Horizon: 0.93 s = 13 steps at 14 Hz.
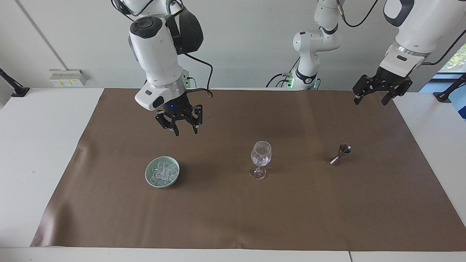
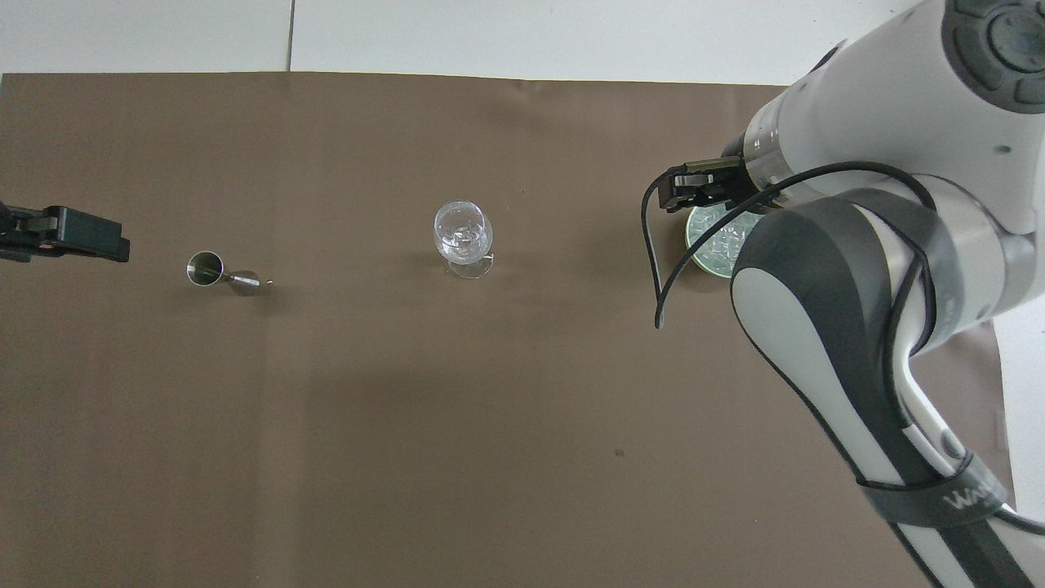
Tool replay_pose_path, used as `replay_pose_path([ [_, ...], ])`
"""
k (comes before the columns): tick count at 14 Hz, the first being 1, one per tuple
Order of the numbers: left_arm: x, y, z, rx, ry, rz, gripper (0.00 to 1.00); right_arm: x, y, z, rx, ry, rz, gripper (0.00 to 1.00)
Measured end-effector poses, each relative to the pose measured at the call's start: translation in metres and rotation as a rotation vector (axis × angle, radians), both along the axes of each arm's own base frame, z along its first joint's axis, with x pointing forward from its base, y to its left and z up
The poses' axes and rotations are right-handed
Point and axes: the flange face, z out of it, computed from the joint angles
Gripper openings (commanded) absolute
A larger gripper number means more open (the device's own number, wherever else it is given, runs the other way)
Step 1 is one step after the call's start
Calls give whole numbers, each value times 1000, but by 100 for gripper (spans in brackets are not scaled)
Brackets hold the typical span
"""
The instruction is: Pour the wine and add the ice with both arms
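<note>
Facing view: some ice already in glass [image 1: 261, 154]; right gripper [image 1: 185, 130], jaws parted and empty, over mat near bowl [image 1: 148, 174] of ice [image 1: 164, 172]. Left gripper [image 1: 372, 97] released, waiting; jigger [image 1: 340, 154] untouched.
Overhead view: same layout; pouring looks undone.

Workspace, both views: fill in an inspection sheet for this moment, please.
Surface: brown mat on a white table, lying flat.
Job's things: jigger stands upright toward the left arm's end; wine glass stands upright mid-mat with clear chunks inside; green bowl holds a heap of ice toward the right arm's end.
Clutter: nothing seen.
Grippers: right gripper is open, empty, raised over the mat close to the bowl; left gripper is open, empty, waiting above the mat's edge.
Cables: a black cable loops from the right wrist, hanging free above the mat.
Surroundings: plain wall, a socket box, a window at one side.
</note>
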Motion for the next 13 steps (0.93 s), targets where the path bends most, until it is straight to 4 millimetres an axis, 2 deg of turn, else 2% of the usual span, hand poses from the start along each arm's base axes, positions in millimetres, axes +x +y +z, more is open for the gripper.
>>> replay_pose_path([
  [1,0,0,0,0,0,0,100,1,-9,2,-2,3,-14,100],
  [5,0,0,0,0,0,0,100,-7,-42,22,-20,10,-64,100],
  [9,0,0,0,0,0,0,100,-36,-95,56,-68,81,-149,100],
  [13,0,0,0,0,0,0,100,-58,-132,78,-98,119,-202,100],
])
